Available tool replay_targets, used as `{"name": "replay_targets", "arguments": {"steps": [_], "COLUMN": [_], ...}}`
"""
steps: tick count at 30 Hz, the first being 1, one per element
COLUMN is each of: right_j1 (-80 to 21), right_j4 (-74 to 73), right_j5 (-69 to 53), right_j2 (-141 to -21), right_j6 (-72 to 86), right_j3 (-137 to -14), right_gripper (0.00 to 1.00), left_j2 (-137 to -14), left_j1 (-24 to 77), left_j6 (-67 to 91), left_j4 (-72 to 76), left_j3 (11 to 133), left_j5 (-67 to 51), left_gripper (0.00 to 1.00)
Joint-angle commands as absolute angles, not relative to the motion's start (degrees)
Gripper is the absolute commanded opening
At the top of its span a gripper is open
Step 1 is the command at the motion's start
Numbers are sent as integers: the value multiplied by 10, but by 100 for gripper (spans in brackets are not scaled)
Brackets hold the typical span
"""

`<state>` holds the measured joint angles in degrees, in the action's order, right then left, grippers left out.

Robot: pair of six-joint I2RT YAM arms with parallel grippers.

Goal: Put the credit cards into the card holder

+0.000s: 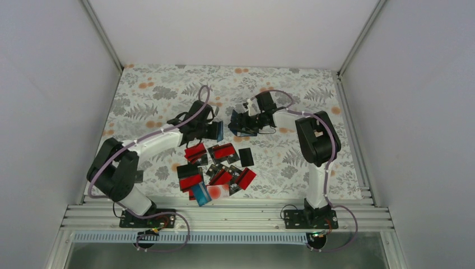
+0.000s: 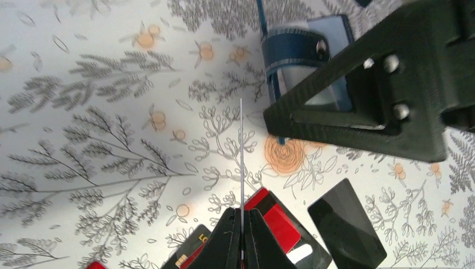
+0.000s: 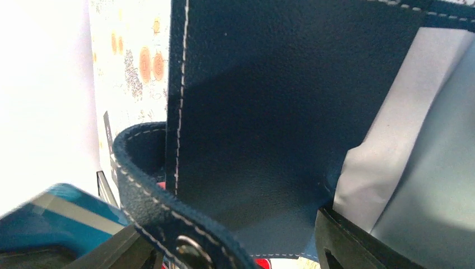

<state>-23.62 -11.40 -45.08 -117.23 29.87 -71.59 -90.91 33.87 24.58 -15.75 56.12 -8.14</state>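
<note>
My left gripper (image 1: 212,130) (image 2: 242,224) is shut on a thin card (image 2: 241,151), seen edge-on and held upright above the table; it looks blue in the top view (image 1: 219,131) and in the right wrist view (image 3: 50,221). Just right of it, my right gripper (image 1: 242,124) (image 3: 229,246) holds the open navy card holder (image 1: 246,130) (image 2: 313,50) (image 3: 269,106) between its jaws, the snap strap (image 3: 185,244) hanging loose. The other credit cards (image 1: 218,171), mostly red and black, lie scattered near the front middle.
The table has a floral cloth (image 1: 157,95). A plain black card (image 1: 246,157) (image 2: 346,224) and a red card (image 2: 277,218) lie just below the grippers. White walls close in the left, right and back sides.
</note>
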Motion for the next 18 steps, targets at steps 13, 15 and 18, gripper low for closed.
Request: {"name": "replay_targets", "arguments": {"steps": [13,15,18], "right_j1": [-245,-245,-246], "right_j4": [-135,-134,-134], "right_j5": [-455,-456,-456], "right_j2": [-1183,-1184,-1184], "right_j6": [263,263,262], "right_j3": [-717,-717,-718], "right_gripper": [68,68,68], "left_j2": [-964,-986,-1027], "left_j1": [288,289,288], "left_j6": [206,208,216], "left_j4": [-128,-126,-127], "left_j3": [748,773,794], "left_j5": [-83,-97,-113], "left_gripper": [2,2,2]}}
